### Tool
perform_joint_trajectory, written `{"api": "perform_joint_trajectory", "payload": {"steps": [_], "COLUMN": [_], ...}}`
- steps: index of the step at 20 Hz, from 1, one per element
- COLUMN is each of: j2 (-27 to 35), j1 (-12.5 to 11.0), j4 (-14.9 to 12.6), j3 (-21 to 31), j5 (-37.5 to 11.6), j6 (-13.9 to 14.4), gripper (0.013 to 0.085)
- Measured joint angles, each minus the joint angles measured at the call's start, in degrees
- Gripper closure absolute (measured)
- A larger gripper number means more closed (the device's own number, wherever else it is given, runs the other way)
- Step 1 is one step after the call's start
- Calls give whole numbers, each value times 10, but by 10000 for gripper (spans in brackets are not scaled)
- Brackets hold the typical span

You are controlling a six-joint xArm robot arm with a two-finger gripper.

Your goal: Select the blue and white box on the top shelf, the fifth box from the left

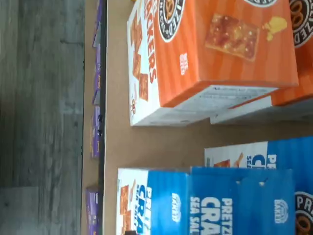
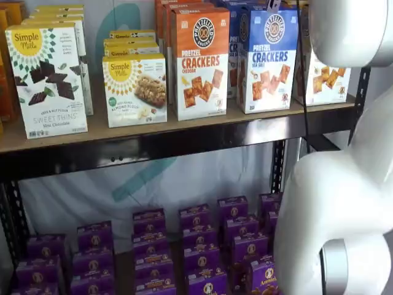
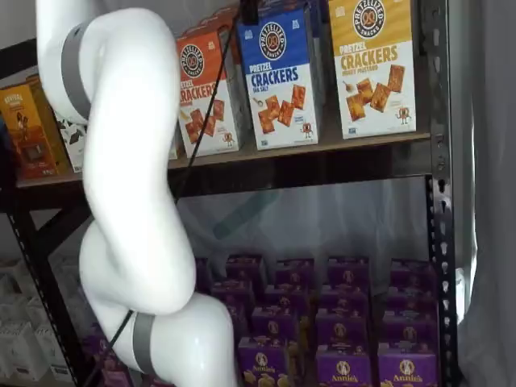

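The blue and white box stands upright at the front of the top shelf, with "PRETZEL CRACKERS" lettering; it shows in both shelf views. In the wrist view it lies close below the camera, with a second blue box behind it. An orange-and-white Pretzel Crackers box stands just to its left. Of my gripper only a black tip shows, hanging from the upper edge just above the blue box's top, with a cable beside it. No gap between the fingers can be made out, and nothing is in them.
A yellow Pretzel Crackers box stands right of the blue one. Simple Mills boxes fill the shelf's left. Purple Annie's boxes fill the lower shelf. My white arm stands before the shelves. A black upright bounds the right end.
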Motion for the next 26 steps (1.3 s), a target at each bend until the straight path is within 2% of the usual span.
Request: {"api": "perform_joint_trajectory", "payload": {"steps": [12,18,26], "j2": [21,16,16], "j1": [3,9,10], "j4": [-35,-57,-77], "j3": [38,59,66], "j5": [-51,-53,-24], "j6": [-19,-22,-25], "gripper": [130,130,130]}}
